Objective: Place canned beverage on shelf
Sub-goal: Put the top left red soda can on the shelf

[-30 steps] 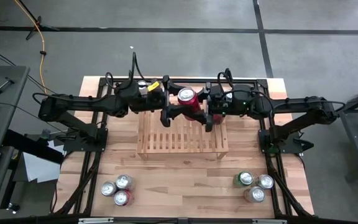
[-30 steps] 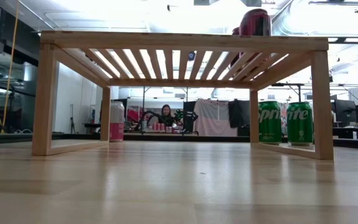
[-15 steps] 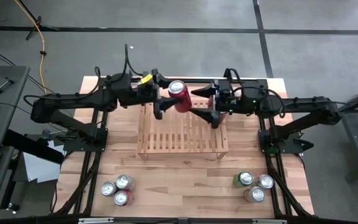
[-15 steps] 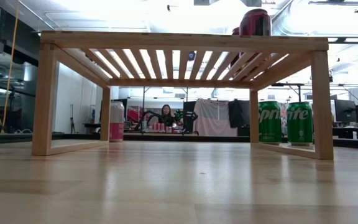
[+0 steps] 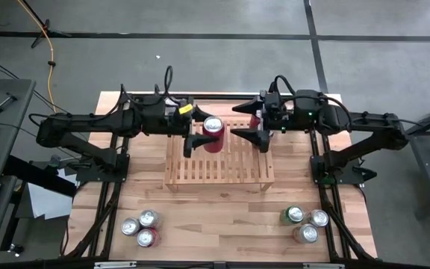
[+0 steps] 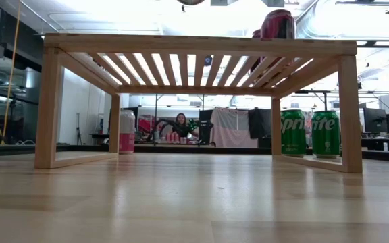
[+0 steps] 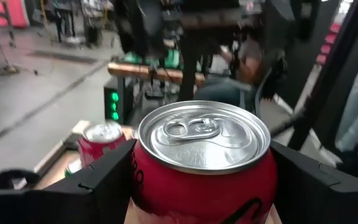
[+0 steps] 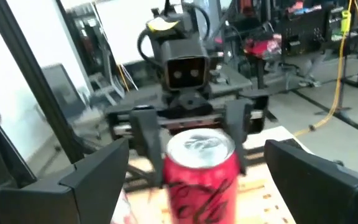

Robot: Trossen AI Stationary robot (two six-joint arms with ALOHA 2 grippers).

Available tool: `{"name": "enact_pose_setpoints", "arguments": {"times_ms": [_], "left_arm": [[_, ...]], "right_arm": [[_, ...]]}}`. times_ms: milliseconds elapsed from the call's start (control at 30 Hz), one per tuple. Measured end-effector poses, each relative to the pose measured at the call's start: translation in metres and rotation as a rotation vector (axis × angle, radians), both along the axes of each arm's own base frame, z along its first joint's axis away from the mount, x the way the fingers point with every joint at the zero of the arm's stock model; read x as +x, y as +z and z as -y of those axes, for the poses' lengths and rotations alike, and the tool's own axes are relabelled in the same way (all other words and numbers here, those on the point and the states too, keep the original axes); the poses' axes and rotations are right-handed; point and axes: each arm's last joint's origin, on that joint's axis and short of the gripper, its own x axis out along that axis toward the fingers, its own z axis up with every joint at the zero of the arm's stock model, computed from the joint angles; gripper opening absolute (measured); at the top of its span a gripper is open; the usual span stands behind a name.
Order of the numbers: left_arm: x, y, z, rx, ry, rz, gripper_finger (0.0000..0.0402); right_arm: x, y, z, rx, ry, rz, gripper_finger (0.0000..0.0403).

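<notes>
High view: the red can (image 5: 213,134) stands upright, long axis vertical, over the left-centre slats of the shelf (image 5: 219,166), clamped between the fingers of the left gripper (image 5: 200,135); the right gripper (image 5: 253,122) hangs just to the can's right — spread, clear of it, holding nothing. Low view: the shelf's top carries another red can (image 6: 277,24) at its far right. Left wrist view: the can fills the gap between the dark fingers (image 7: 95,186). Right wrist view: the can sits ahead, between the parted fingers (image 8: 98,174) but untouched. Judgement — the left arm is the nearer and holds the can for the right gripper to take.
</notes>
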Motion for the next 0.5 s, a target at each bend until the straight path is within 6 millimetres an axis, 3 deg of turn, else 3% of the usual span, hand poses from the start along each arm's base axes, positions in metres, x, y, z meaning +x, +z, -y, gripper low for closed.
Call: {"name": "enact_pose_setpoints", "arguments": {"times_ms": [233, 500], "left_arm": [[-0.001, -0.006, 0.007, 0.021, -0.023, -0.064, 0.0283], [-0.002, -0.012, 0.007, 0.067, -0.025, -0.124, 0.0283]], "right_arm": [[0.017, 0.007, 0.0, -0.025, 0.002, -0.069, 0.036], [0.037, 0.0, 0.0, -0.02, 0.007, -0.147, 0.036]]}}
